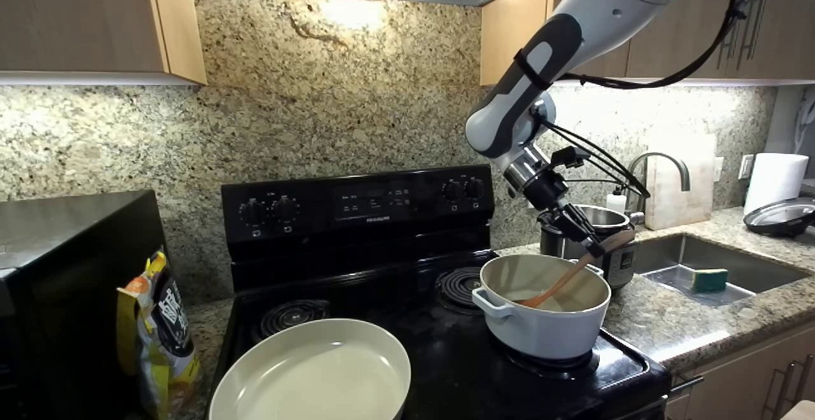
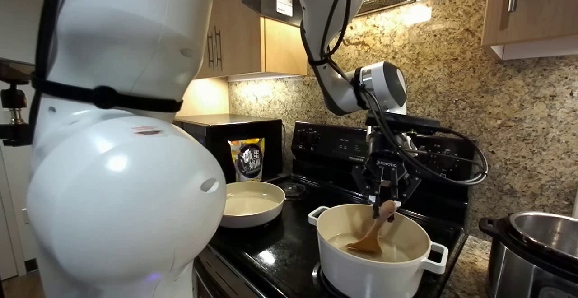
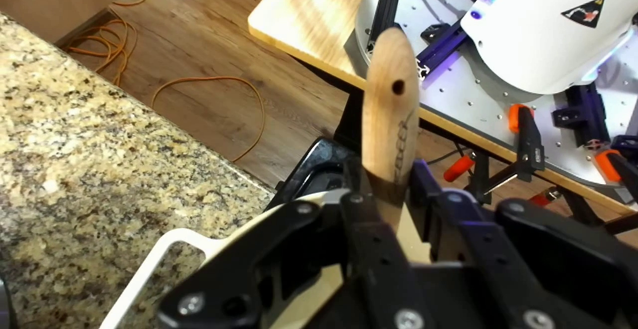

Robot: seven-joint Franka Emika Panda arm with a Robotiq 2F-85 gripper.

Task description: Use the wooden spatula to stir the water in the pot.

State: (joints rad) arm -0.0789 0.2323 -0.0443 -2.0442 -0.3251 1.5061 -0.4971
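The white pot (image 1: 547,334) stands on the stove's front burner near the counter. It also shows in an exterior view (image 2: 361,275), with clear shallow water (image 2: 399,253) inside. My gripper (image 1: 593,247) is above the pot rim, shut on the wooden spatula's handle. The wooden spatula (image 2: 374,239) is tilted, its broad end down in the pot at the water and its handle end rising past my fingers. In the wrist view the spatula's handle (image 3: 391,114) passes between my fingertips (image 3: 386,182), and its lower part is hidden behind the gripper. A pot handle (image 3: 174,239) shows there.
A large shallow cream pan (image 1: 318,369) is on the stove's other side. A steel cooker (image 2: 510,262) stands close beside the pot on the counter (image 3: 99,169). A sink (image 1: 758,261) with a sponge (image 1: 708,280) is beyond it. A snack bag (image 2: 248,160) stands by a black microwave.
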